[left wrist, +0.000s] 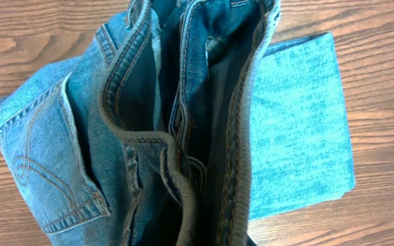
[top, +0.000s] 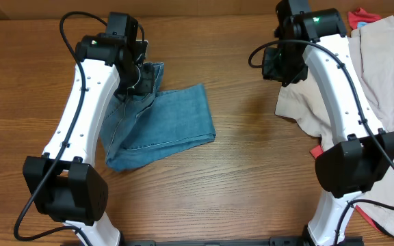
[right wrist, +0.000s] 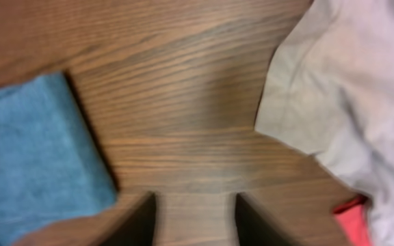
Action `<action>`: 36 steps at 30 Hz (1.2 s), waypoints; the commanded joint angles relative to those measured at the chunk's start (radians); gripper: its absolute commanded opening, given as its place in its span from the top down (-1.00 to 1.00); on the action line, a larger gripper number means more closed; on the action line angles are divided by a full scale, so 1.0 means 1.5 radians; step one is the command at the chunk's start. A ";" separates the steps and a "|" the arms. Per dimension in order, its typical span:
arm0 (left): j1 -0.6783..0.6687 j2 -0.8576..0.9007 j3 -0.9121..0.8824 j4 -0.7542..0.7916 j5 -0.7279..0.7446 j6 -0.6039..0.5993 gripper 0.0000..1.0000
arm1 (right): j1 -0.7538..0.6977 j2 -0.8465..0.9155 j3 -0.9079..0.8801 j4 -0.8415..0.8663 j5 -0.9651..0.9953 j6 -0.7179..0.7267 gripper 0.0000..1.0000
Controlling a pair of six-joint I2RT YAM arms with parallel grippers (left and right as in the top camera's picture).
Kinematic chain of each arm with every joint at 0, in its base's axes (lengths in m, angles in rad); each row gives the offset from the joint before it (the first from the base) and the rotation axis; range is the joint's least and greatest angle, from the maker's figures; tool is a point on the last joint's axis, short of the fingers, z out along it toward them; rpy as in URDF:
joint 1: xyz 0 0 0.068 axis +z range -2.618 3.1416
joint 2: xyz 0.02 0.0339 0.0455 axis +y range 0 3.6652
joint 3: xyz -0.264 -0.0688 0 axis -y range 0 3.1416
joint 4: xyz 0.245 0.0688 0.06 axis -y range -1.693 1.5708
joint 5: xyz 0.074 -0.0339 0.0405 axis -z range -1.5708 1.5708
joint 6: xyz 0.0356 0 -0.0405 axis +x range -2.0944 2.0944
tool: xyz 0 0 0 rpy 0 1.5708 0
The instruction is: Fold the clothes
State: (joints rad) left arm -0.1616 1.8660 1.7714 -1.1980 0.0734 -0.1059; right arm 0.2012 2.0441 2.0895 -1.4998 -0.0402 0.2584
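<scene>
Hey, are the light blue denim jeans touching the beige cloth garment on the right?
Apart. The overhead view shows bare wooden table between the light blue denim jeans and the beige cloth garment.

No word, brand, number or label can be read in any view. On the jeans [top: 163,119], the back pocket [left wrist: 50,140] at the lower left of the left wrist view bears only curved orange stitching [left wrist: 33,172], not letters. The one sign is a small green light [top: 315,18] on the black housing of the right arm [top: 334,75], at the upper right of the overhead view. The right wrist view is blurred, so fine print there may simply not show.
</scene>
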 commanded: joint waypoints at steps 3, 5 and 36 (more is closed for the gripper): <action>0.001 -0.025 -0.001 0.004 0.003 -0.020 0.92 | 0.050 0.033 -0.063 0.035 -0.033 -0.003 0.92; 0.001 -0.026 -0.001 0.005 0.003 -0.020 0.92 | 0.072 0.034 -0.111 0.074 -0.043 -0.003 0.92; 0.003 -0.036 -0.001 0.001 0.094 -0.035 0.92 | 0.211 0.063 -0.430 0.491 -0.172 0.020 0.92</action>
State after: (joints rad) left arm -0.1616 1.8660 1.7714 -1.2003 0.1146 -0.1165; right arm 0.5076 2.1067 1.4639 -0.7647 -0.2798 0.2729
